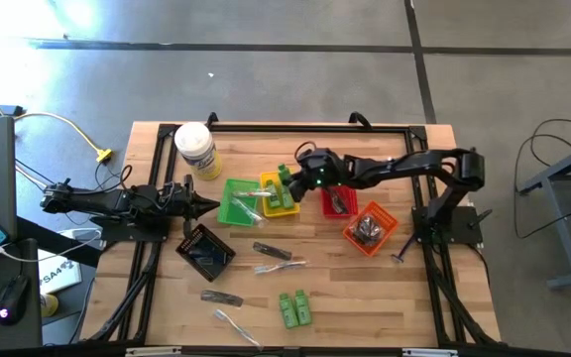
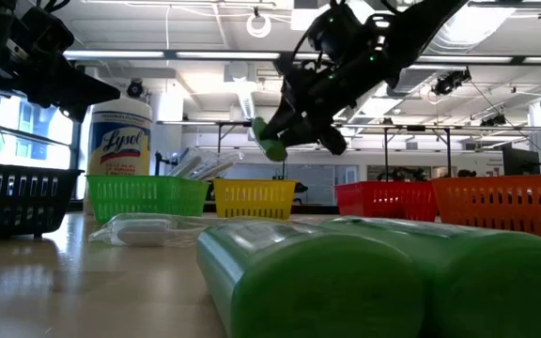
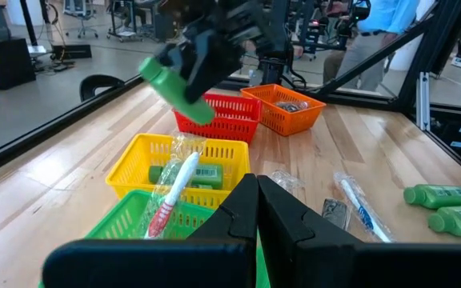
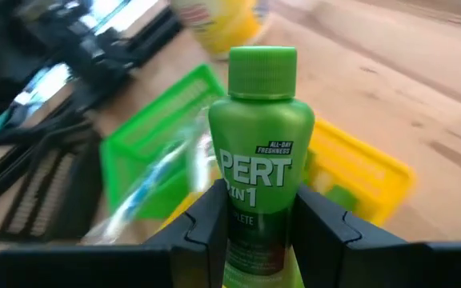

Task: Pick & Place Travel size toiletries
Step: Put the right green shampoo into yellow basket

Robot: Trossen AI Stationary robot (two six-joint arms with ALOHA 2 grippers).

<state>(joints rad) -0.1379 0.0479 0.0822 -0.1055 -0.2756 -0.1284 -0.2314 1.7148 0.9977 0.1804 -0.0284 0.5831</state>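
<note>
Green bottle (image 4: pixel 260 152): tilted between the right gripper (image 4: pixel 256 220) fingers, clamped, lifted over the yellow basket (image 1: pixel 281 202) near the table's middle.
Left gripper (image 3: pixel 256 210): clenched empty, by the left edge beside the black basket (image 1: pixel 205 252).
</note>
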